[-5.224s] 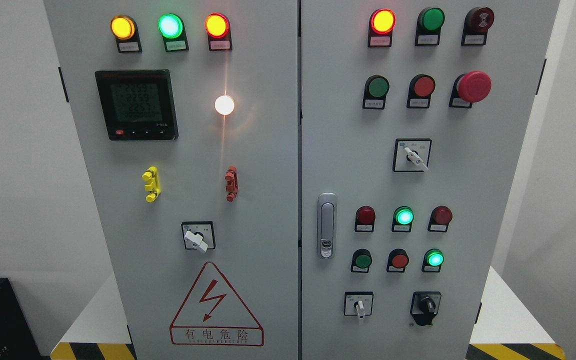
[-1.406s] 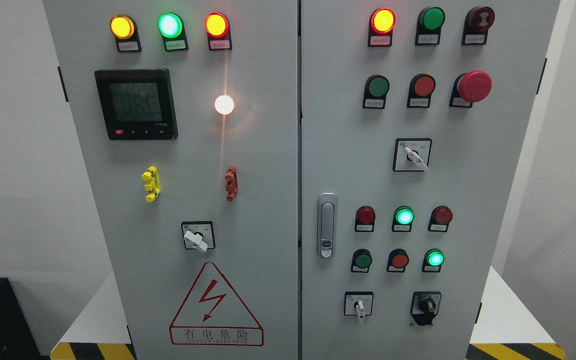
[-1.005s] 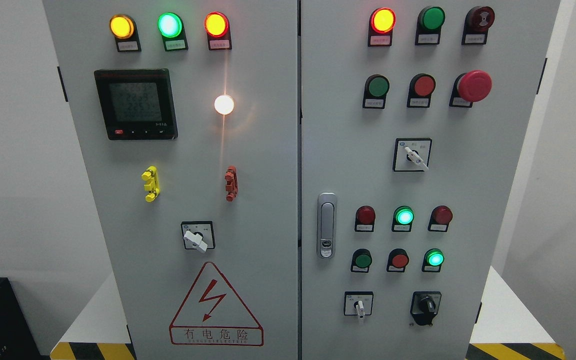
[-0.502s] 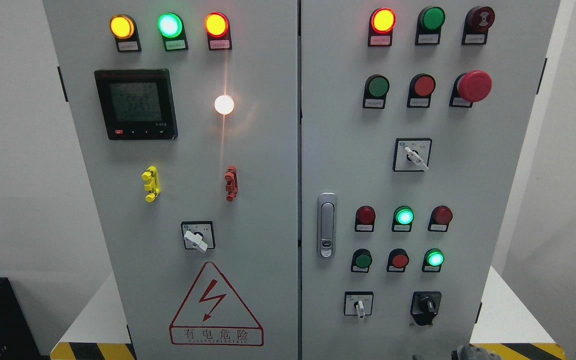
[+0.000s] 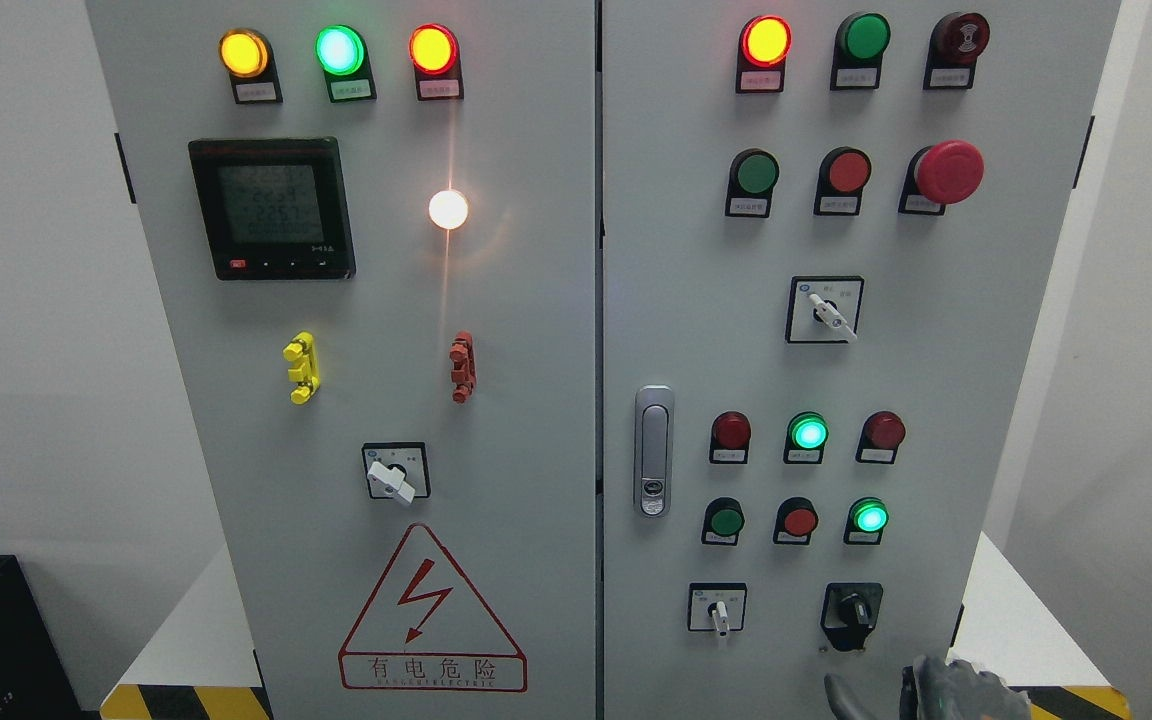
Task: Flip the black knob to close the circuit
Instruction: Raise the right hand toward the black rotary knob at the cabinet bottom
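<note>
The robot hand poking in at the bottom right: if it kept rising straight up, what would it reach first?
Probably the black rotary knob just above the right robot hand; depth is unclear.

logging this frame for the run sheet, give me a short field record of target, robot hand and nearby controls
target: black knob, lower right of right cabinet door, untouched
right robot hand: bottom edge, below and right of the knob, apart from it; fingers partly cut off
left robot hand: not visible
left neighbour: white-handled selector switch
above knob: lit green lamp
</note>
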Controlling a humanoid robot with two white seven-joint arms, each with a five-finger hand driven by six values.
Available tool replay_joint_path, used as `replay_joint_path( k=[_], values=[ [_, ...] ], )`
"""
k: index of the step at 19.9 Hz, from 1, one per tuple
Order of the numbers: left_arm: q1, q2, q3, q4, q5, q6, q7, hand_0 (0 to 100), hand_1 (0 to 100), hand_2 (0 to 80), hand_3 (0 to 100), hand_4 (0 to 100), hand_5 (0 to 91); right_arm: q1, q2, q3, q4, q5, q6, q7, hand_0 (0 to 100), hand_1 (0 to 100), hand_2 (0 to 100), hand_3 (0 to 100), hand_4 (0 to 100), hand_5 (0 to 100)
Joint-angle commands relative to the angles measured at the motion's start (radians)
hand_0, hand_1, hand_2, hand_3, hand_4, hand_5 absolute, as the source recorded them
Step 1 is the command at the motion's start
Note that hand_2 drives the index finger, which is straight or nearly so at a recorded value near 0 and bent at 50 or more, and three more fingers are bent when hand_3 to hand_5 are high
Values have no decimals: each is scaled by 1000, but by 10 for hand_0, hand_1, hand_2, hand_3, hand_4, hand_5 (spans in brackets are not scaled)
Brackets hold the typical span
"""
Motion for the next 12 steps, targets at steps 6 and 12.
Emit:
replay_joint_path(
  k=[6,12],
  values=[
    [21,-1,0,-23,0,0,0,120,556,0,0,0,0,-58,-4,-2,52,19,7,6,0,0,897,1000,908,950],
    [21,-1,0,-23,0,0,0,120,556,0,0,0,0,-76,-4,-20,71,53,7,7,0,0,895,1000,909,951]
  ],
)
